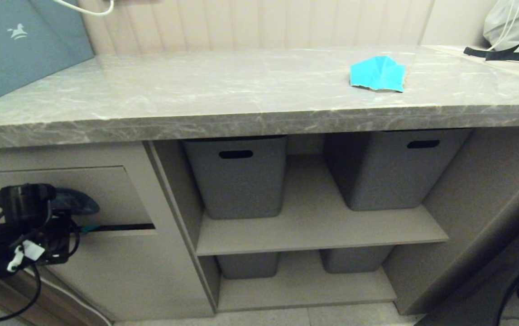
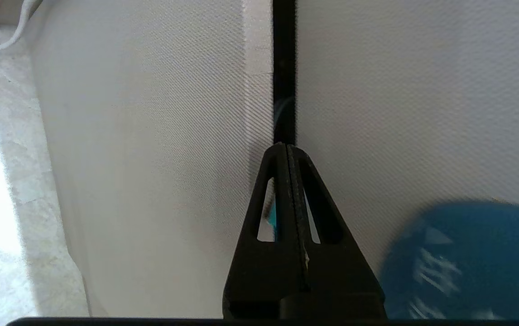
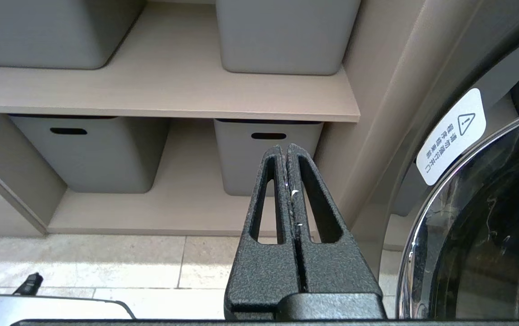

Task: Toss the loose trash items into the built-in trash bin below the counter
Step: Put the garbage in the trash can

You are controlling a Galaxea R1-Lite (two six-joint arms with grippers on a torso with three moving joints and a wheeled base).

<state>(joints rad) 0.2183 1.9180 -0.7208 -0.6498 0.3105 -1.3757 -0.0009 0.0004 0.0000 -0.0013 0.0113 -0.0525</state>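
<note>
head view: left tool [image 1: 76, 228] (empty, turquoise scrap [image 1: 88, 229] behind its fingers) level, tips toward flap's slot [image 1: 123, 226]

1. A white horse-shaped logo [image 1: 17, 31] is showing on the dull-blue box [image 1: 10, 54] at the counter's left end; no lettering is readable beside it.
2. A white warning label [image 3: 451, 136] is sitting on the appliance front, bearing a triangle with an exclamation mark and Chinese characters too small to read.
3. A dark-blue oval sticker [image 2: 468, 262] is showing blurred white markings on the flap.
</note>
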